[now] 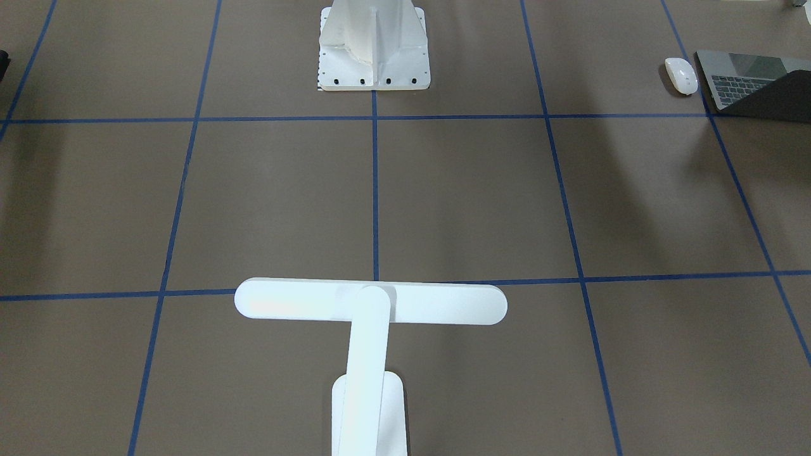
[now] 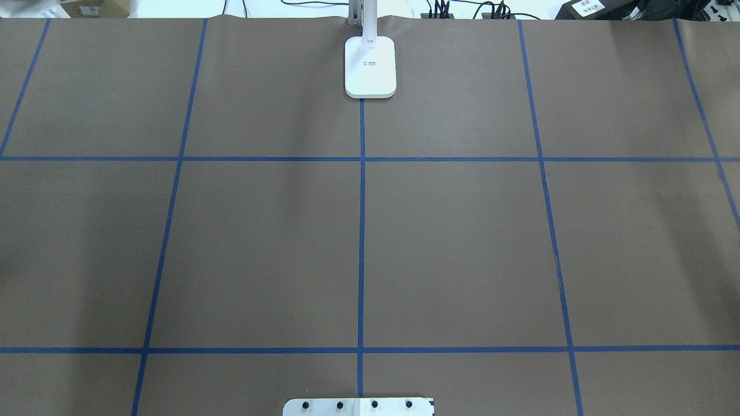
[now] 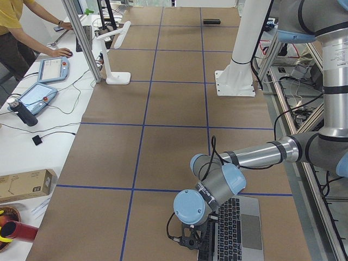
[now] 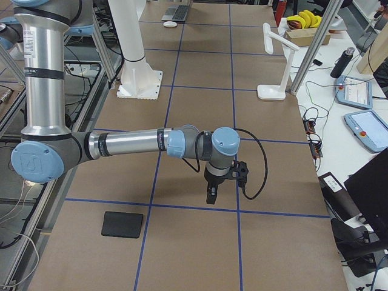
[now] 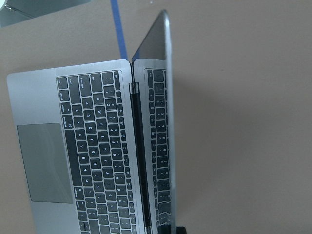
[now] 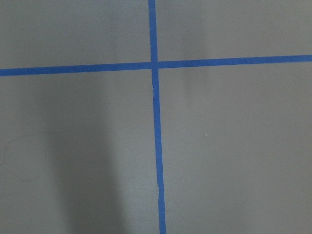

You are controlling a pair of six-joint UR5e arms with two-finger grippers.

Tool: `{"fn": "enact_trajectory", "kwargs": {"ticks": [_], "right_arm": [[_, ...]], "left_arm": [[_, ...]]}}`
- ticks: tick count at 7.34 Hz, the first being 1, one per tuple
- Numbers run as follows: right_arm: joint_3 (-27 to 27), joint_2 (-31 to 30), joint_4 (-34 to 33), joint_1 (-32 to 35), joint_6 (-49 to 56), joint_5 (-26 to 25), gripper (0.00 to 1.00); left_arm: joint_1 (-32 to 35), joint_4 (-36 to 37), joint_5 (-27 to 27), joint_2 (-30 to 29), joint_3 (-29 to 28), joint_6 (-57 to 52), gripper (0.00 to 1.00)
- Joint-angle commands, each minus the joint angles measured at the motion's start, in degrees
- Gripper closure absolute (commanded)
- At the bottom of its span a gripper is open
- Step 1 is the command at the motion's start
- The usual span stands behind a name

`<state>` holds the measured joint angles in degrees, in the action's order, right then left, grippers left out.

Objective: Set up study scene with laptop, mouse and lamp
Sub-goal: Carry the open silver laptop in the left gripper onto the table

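Note:
The laptop (image 5: 73, 146) lies open near the table's left end, its lid edge-on in the left wrist view; it also shows in the front view as the laptop (image 1: 747, 82) at top right. The white mouse (image 1: 681, 75) rests just beside it. My left gripper (image 3: 187, 242) hangs at the laptop's lid edge; it is shut on the lid. The white lamp (image 1: 370, 303) stands at the far middle edge, with its base (image 2: 370, 66) on the centre line. My right gripper (image 4: 211, 195) points down over bare table; its state cannot be told.
A white bolted pedestal (image 1: 372, 44) stands at the robot's side. A black mouse pad (image 4: 122, 224) lies near the right end. A person (image 3: 22, 38) works at a side bench with tablets beyond the far edge. Blue tape lines grid the brown tabletop (image 2: 462, 242).

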<state>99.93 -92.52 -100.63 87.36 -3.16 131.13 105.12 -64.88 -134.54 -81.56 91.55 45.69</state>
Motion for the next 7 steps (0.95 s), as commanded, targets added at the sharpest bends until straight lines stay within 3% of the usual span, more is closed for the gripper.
{"fn": "enact_trajectory", "kwargs": {"ticks": [1,3,7], "right_arm": [[0.0,-0.03,0.0,0.0,0.0,0.0,0.0],[0.0,-0.03,0.0,0.0,0.0,0.0,0.0],[0.0,-0.03,0.0,0.0,0.0,0.0,0.0]], "left_arm": [[-0.09,3.77,-0.02,-5.59,-0.05,0.1,1.0],[-0.53,3.88,-0.63,-9.03,0.56,6.04,1.0],[-8.5,3.79,-7.12,-15.89,2.66,17.83,1.0]]}}
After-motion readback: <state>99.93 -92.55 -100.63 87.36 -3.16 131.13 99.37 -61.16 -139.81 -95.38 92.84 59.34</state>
